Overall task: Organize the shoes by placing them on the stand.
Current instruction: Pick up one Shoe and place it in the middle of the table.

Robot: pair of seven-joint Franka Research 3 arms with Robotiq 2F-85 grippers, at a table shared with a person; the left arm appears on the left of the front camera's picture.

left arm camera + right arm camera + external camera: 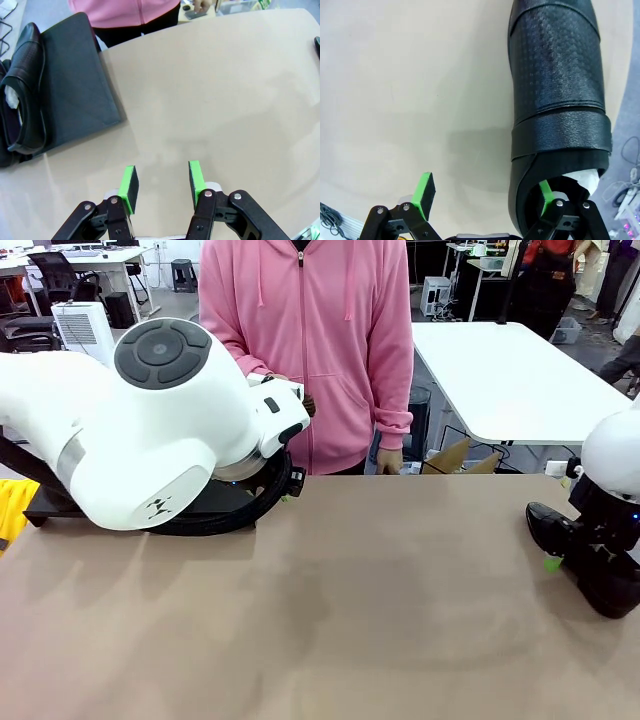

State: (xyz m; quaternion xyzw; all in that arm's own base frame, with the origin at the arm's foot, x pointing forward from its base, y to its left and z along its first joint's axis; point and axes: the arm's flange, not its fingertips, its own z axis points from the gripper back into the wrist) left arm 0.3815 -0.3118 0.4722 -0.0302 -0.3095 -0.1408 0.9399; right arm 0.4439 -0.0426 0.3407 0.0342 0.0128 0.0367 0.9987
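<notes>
Stand: far left of the table, shoes lying along its outer edge.
Left claw: part open, holding nothing, above bare table beside the stand.
Loose shoe: right edge of the table, long axis running straight away from the right claw.
Right claw: spread wide, one finger inside the shoe's opening, the other outside; nearer arm.
Unclear: shoe count, as the left arm blocks the stand in the front view.

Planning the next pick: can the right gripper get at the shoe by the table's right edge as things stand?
Probably yes: the right gripper is open, one finger already in the shoe opening, the other outside.
</notes>
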